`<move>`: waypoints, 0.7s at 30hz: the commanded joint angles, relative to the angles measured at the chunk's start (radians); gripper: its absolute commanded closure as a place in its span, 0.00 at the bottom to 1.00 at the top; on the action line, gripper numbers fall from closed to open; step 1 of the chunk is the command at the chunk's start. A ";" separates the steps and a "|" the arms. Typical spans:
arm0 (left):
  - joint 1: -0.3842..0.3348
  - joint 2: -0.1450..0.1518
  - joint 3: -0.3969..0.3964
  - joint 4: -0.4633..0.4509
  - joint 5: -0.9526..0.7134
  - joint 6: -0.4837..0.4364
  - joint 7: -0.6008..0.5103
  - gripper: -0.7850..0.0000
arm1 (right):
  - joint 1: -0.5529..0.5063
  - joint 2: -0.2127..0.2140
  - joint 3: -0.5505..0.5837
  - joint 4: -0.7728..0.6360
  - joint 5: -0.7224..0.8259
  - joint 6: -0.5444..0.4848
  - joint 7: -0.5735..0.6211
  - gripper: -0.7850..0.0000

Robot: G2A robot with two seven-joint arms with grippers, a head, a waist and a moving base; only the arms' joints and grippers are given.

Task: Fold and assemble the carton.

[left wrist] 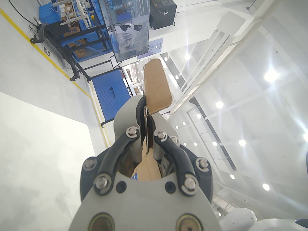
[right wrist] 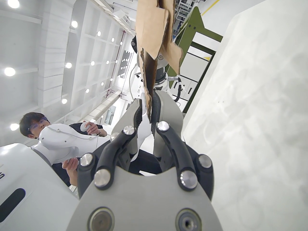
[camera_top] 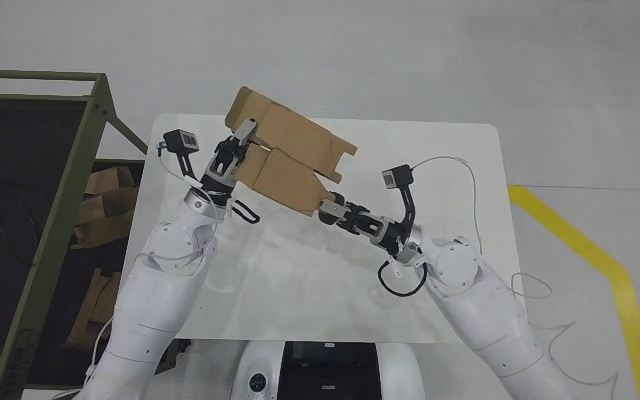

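The carton (camera_top: 290, 150) is hanging in the air above the far part of the white worktop (camera_top: 330, 290), tilted, and not touching it as far as the top view shows. The left end effector (left wrist: 146, 111) is clamping one edge of the cardboard with its fingers closed on the sheet. The right end effector (right wrist: 146, 106) is closing on the opposite lower corner, its fingers still slightly open around a ragged edge of the board. Judging by this, the task is sitting at an early stage: the carton is looking mostly like a flattened, layered blank with a flap and a notched tab sticking out, and no squared-up box body is showing. Opening it into a tube, folding in the flaps and locking them all seem to be waiting. Whether the layers are beginning to part is hard to tell, since each wrist view is catching the board nearly edge-on. The underside of the carton is lying hidden from the top view, and the flaps on its far end are running out of the right wrist view.
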 commanded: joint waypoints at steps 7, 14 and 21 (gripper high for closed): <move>0.001 -0.005 -0.002 0.003 0.003 0.001 -0.007 1.00 | -0.005 -0.001 0.011 0.002 0.018 -0.015 0.010 1.00; 0.003 -0.008 -0.006 0.008 0.003 0.000 -0.019 1.00 | -0.012 -0.001 0.027 0.000 0.059 -0.042 0.026 1.00; 0.007 -0.011 -0.007 0.013 -0.004 0.002 -0.051 1.00 | -0.019 0.000 0.047 0.000 0.083 -0.056 0.036 1.00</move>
